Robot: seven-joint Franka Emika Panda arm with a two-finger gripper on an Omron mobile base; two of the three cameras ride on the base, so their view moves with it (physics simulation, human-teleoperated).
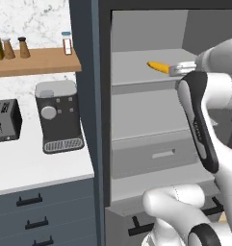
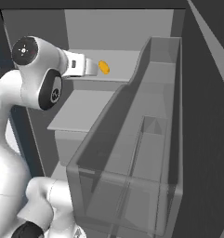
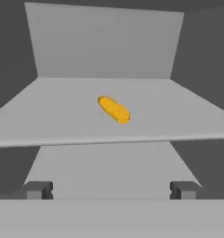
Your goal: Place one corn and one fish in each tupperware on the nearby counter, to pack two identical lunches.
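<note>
Mid-shelf (image 3: 48, 116): corn (image 3: 114, 109), stiff, light, rollable I judge; I'd pinch its middle. Gripper (image 3: 111, 189) spread, empty.

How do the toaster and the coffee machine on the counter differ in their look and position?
The toaster is black and low; the coffee machine is grey and dark, and taller. The toaster is cut off by the left edge of the left base view; the coffee machine stands to its right, nearer the open fridge. Both rest on the white counter under the wooden shelf.
</note>
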